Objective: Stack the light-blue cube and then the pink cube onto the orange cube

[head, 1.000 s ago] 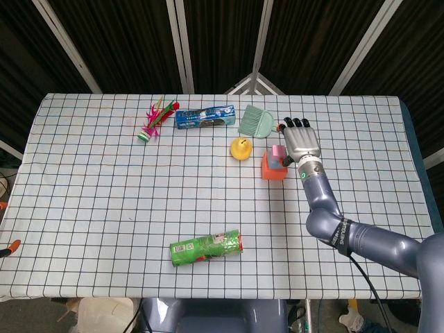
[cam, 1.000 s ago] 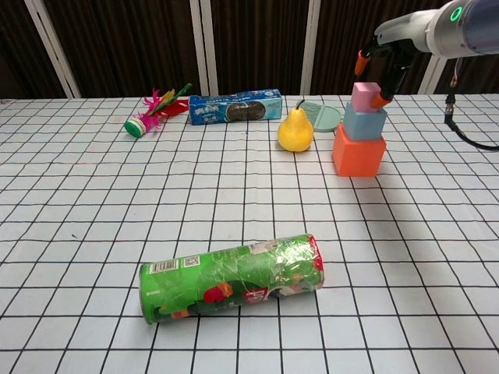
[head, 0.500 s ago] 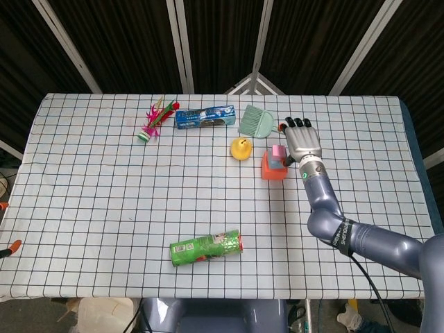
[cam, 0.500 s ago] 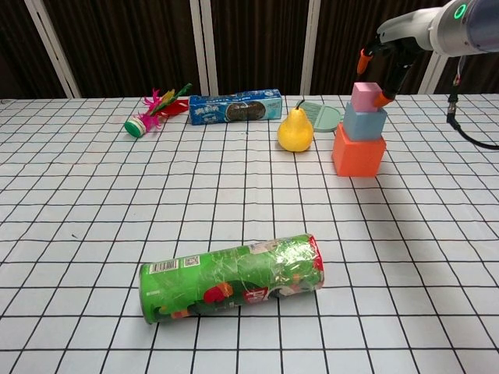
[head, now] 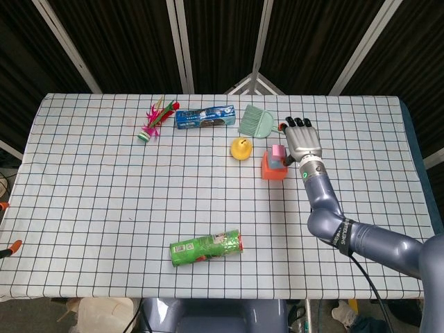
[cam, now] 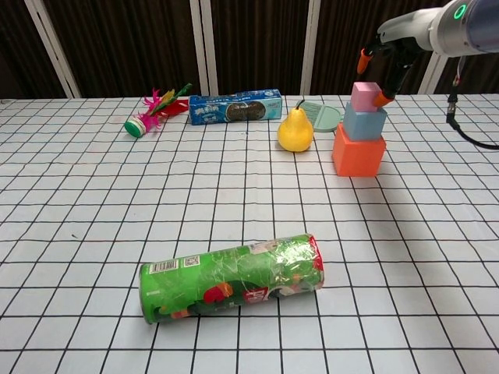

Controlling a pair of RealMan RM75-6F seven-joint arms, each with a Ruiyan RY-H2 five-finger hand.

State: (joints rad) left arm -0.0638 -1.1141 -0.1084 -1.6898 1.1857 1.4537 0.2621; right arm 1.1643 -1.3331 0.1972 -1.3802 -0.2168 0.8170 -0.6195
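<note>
The orange cube point(cam: 358, 153) stands on the table at the right, with the light-blue cube point(cam: 364, 122) on it and the pink cube point(cam: 365, 96) on top. From the head view the stack shows as orange cube point(head: 271, 172) and pink cube point(head: 279, 151), the light-blue one mostly hidden between them. My right hand point(cam: 386, 58) hovers just above and to the right of the pink cube, fingers spread, holding nothing; one fingertip point(cam: 380, 99) hangs close beside the pink cube. The head view places that right hand point(head: 300, 139) right of the stack. My left hand's fingertips show at the left edge of the head view.
A yellow pear point(cam: 295, 130) sits just left of the stack, with a green brush point(cam: 323, 115) behind it. A blue cookie box point(cam: 235, 107) and a feathered shuttlecock point(cam: 152, 109) lie at the back. A green can point(cam: 232, 276) lies on its side near the front.
My right hand has not moved. The stack has not moved.
</note>
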